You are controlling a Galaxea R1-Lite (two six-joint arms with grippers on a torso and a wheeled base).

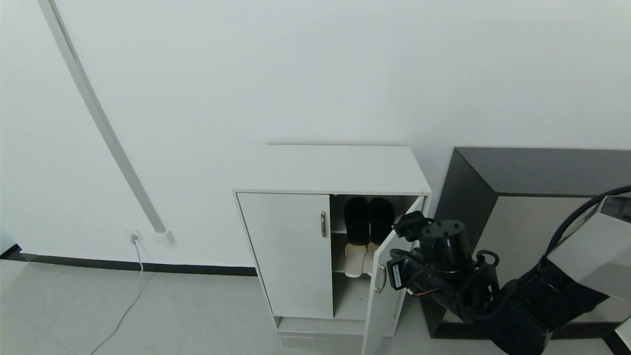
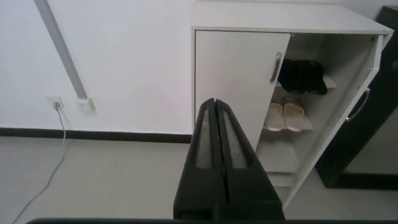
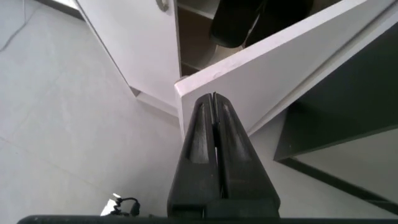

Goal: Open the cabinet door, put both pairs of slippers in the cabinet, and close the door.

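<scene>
Inside the cabinet (image 1: 335, 167), black slippers (image 1: 368, 213) sit shelved above pale slippers (image 1: 356, 259); right hand (image 3: 214, 102), closed, is by the edge of the open door (image 1: 382, 296), likely to push it shut; left hand (image 2: 215, 106) closed too.

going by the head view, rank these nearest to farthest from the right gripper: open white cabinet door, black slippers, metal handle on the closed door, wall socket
1. Open white cabinet door, right beside the right gripper.
2. Black slippers, on the upper shelf inside.
3. Metal handle on the closed left door.
4. White wall socket, far left on the wall.
</scene>
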